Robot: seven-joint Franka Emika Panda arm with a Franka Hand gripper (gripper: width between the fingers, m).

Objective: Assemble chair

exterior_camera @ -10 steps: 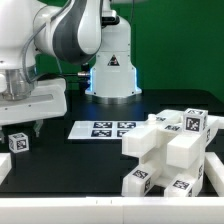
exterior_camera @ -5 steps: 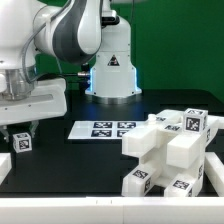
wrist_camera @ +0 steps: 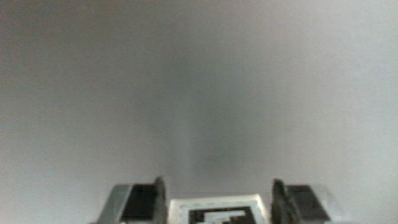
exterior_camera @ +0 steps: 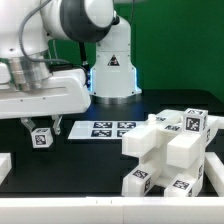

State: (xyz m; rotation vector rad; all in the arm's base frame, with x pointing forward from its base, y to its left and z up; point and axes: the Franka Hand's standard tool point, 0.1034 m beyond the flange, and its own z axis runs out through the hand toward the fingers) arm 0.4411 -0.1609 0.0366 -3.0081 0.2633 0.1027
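The gripper (exterior_camera: 40,126), clamped on a small tagged block (exterior_camera: 41,138) at the exterior view's left, carries it and must next align it with the half-built chair (exterior_camera: 172,150).

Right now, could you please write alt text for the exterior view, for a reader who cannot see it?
A robot arm's fingers grip a small tagged white block above a black table. The partly built white chair stands at the exterior view's right, and the marker board lies flat behind it, near the robot's base.
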